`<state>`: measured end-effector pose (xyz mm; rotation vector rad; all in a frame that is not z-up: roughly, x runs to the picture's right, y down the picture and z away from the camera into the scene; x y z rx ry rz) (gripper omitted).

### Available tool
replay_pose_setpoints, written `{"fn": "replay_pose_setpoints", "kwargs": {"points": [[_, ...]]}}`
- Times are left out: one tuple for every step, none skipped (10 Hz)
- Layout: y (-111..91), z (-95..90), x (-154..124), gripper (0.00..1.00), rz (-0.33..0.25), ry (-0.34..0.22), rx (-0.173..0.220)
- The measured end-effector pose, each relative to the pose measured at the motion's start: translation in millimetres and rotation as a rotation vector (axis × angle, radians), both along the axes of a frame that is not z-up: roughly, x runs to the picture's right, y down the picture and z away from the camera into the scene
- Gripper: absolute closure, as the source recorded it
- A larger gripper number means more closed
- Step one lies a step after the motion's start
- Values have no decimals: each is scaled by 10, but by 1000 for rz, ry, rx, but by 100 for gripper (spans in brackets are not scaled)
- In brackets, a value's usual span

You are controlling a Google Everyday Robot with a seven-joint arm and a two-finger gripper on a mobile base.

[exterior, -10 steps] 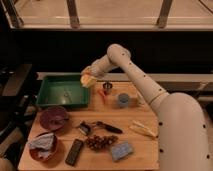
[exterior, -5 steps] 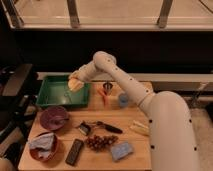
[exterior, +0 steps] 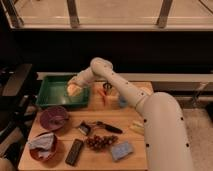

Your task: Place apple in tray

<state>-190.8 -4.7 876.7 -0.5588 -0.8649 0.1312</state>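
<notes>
The green tray (exterior: pixel 52 90) sits at the back left of the wooden table. My gripper (exterior: pixel 75 88) reaches over the tray's right half from the right, above its rim. The yellow-orange apple (exterior: pixel 73 90) shows at the gripper's tip, just above the tray, and seems still held. The white arm (exterior: pixel 120 82) stretches from the lower right across the table's back.
Two dark-red bowls (exterior: pixel 54 118) stand at the left, the nearer one (exterior: pixel 42 146) holding a grey cloth. Dark grapes (exterior: pixel 99 142), a black remote-like bar (exterior: pixel 75 151), a blue sponge (exterior: pixel 121 149), a black-handled tool (exterior: pixel 97 127) and a blue cup (exterior: pixel 122 101) lie around.
The gripper has carried the apple leftward and down, from above the tray's right rim to low over the tray's right half.
</notes>
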Motion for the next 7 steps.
{"fn": "replay_pose_setpoints", "kwargs": {"points": [[40,53,-12,39,2,6,-16],[48,73,-18,33,6,7,-27],[62,104,-10,30,14,9,-46],[66,108,-15,30,16,7,-52],[67,108,-13,30,16,7,-52],[68,108,-16,30,16,7,-52],[67,110,-12,30,16,7,-52]]}}
